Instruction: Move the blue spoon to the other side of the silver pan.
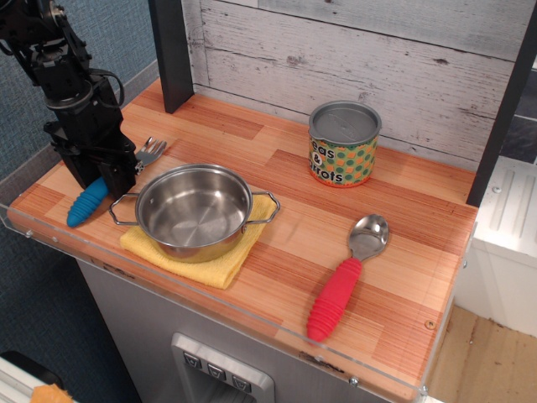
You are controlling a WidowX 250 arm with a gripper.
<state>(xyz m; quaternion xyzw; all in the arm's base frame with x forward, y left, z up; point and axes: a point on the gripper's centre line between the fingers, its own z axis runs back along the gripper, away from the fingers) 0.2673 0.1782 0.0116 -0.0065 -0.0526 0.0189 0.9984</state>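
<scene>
The blue spoon (pixel 86 203) has a ribbed blue handle and a silver tined head (pixel 151 152). It lies slanted at the left end of the counter, left of the silver pan (pixel 193 220). My black gripper (pixel 107 175) comes down over the spoon's middle and is shut on it, hiding the neck. The spoon sits low, at or just above the wood; I cannot tell whether it touches. The pan stands upright and empty on a yellow cloth (pixel 215 269), its left wire handle close to my gripper.
A printed tin can (pixel 343 144) stands at the back centre. A red-handled spoon (pixel 336 294) lies front right. A dark post (pixel 172 50) rises at the back left. A clear plastic lip (pixel 252 323) runs along the counter's front edge.
</scene>
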